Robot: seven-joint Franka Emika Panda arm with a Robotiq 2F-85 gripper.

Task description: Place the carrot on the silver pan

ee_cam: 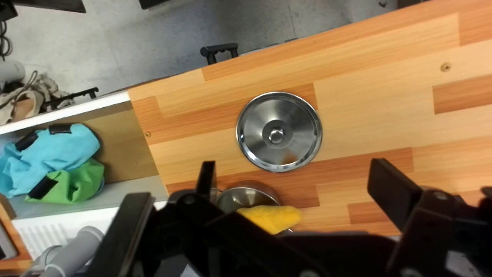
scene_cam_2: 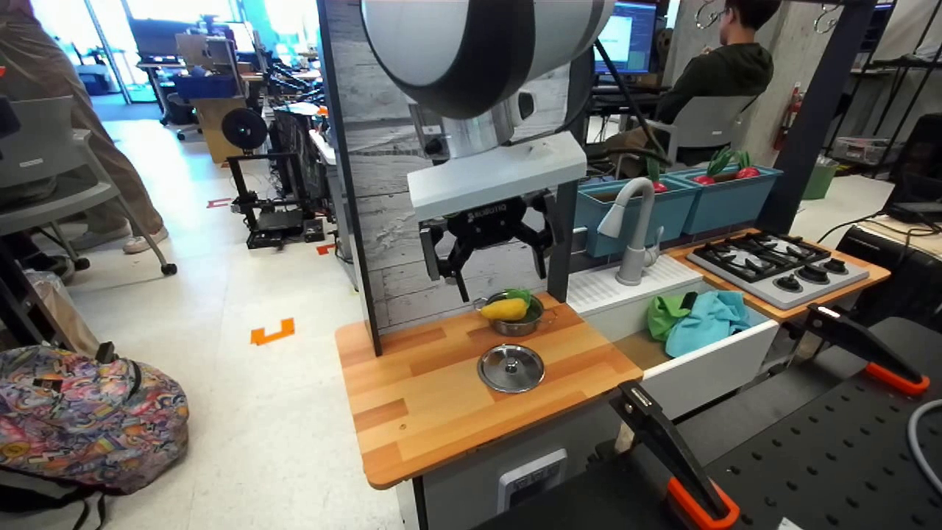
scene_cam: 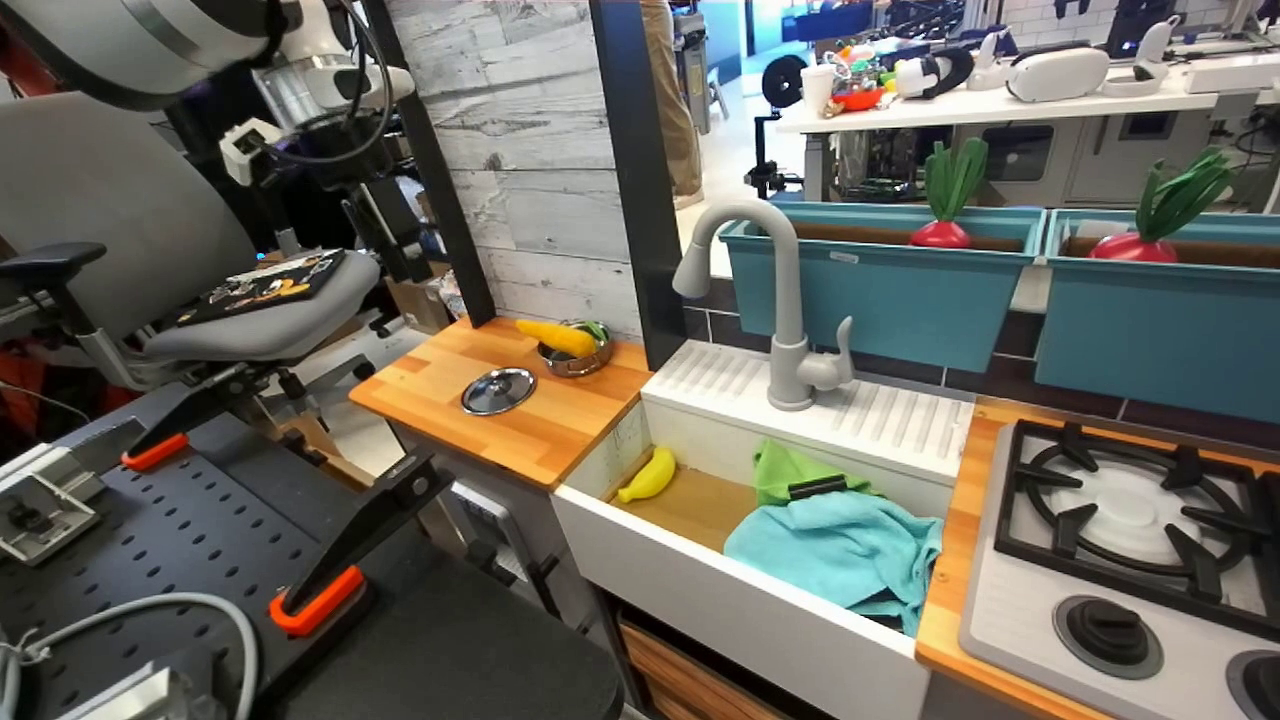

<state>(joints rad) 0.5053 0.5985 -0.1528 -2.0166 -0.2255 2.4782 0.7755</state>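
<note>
Pincer spread wide, higher than round silver metal pan; yellow green-topped carrot across pan; round knobbed silver lid near pan.

Silver pan: round, shiny, upright on the wooden counter
Carrot: yellow, green top, lying in the pan, one end over its edge

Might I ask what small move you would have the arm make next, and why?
Probably raise the open end effector a little, away from the silver pan. In both exterior views the carrot already lies on the pan, jutting past its rim, and the end effector stands apart from it, so backing off seems safer than a touch that might dislodge it.
</note>
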